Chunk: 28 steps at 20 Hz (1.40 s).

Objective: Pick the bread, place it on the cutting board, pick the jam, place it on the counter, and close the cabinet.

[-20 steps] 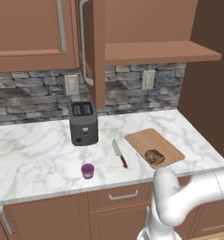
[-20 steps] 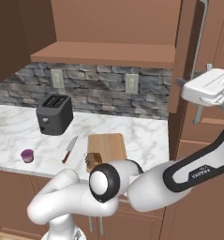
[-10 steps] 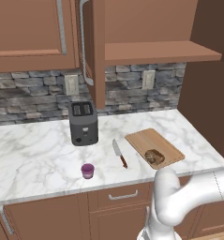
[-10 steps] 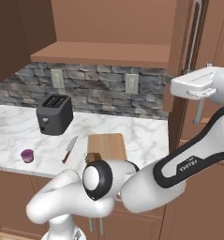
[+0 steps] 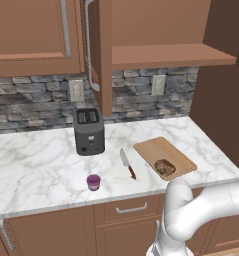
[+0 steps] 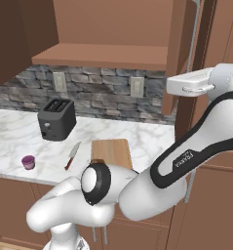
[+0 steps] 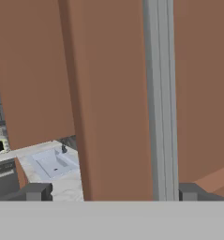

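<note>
The bread (image 5: 164, 166) lies on the cutting board (image 5: 163, 156), near its front corner. On the counter (image 5: 36, 165), the purple jam (image 5: 93, 182) stands by the front edge, left of the board. The upper cabinet door (image 5: 93, 50) stands open, seen edge-on. In the hand view my gripper (image 7: 113, 194) is open, its fingertips (image 7: 37, 191) set wide, close up against the door panel (image 7: 108, 93) and its long silver handle (image 7: 159, 93). From the right base, my white hand hovers high beside the door (image 6: 186, 44). Jam (image 6: 28, 161) and board (image 6: 112, 148) lie below.
A dark toaster (image 5: 88, 131) stands at the back of the counter under the open door. A red-handled knife (image 5: 127, 163) lies between jam and board. An open wooden shelf (image 5: 166, 54) runs to the right. A sink (image 7: 52, 161) shows low in the hand view.
My hand has moved left in the right base view, closer to the open cabinet door. Bread and jam have stayed put, but the door has moved left too.
</note>
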Available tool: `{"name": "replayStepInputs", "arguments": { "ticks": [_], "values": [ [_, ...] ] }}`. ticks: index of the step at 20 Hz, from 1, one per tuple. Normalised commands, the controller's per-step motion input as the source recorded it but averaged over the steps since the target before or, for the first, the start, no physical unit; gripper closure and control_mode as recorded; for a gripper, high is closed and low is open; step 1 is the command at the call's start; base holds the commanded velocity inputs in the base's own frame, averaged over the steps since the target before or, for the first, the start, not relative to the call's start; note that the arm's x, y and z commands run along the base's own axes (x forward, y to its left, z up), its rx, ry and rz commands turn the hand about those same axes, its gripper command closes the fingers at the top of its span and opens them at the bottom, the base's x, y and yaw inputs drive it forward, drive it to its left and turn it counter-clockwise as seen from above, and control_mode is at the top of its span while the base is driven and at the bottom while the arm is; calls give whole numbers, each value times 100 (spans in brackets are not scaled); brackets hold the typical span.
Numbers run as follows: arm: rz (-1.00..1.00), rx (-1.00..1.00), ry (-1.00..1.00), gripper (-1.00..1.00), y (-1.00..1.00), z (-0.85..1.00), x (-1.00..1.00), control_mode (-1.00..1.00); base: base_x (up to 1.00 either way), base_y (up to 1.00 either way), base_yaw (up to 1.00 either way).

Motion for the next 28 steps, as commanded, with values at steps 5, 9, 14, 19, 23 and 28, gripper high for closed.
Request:
{"name": "replayStepInputs", "arguments": {
  "ticks": [5, 9, 14, 19, 23, 28],
  "values": [
    [4, 1, 0, -100, 32, 0, 0, -100, 0, 0, 0],
    [9, 3, 0, -100, 32, 0, 0, -100, 0, 0, 0],
    [9, 3, -1, -100, 33, 0, 0, -100, 0, 0, 0],
    [2, 2, 0, -100, 38, 0, 0, -100, 0, 0, 0],
    [-4, 0, -2, -100, 37, 0, -14, -100, 0, 0, 0],
    [-14, 0, -4, -100, 41, 0, -24, -100, 0, 0, 0]
  ]
}}
